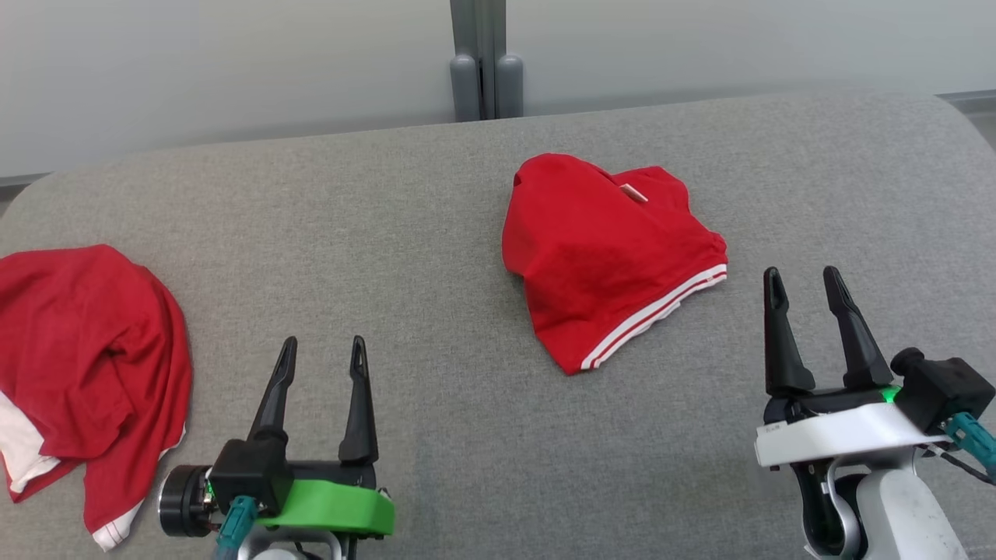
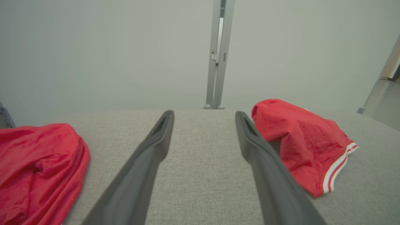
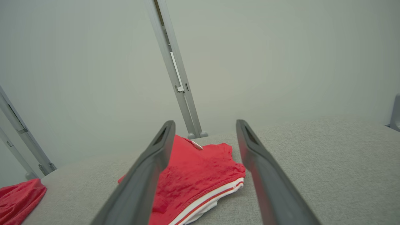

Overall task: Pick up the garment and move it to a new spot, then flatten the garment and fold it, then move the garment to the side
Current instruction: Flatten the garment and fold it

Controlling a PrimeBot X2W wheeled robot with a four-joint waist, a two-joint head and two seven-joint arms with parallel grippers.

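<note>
A red garment (image 1: 607,249) with white-striped trim lies bunched right of the middle of the grey fabric surface (image 1: 389,225). It shows in the left wrist view (image 2: 300,140) to the right of the fingers, and in the right wrist view (image 3: 200,175) between and beyond the fingers. My left gripper (image 1: 324,342) hovers open near the front edge, well left of it, with nothing in it (image 2: 204,114). My right gripper (image 1: 801,274) stands open just right of the garment's striped hem, also with nothing in it (image 3: 205,122).
A second red garment (image 1: 85,350) with white trim lies crumpled at the left edge of the surface, seen too in the left wrist view (image 2: 34,168). A grey post (image 1: 484,62) rises behind the far edge against a pale wall.
</note>
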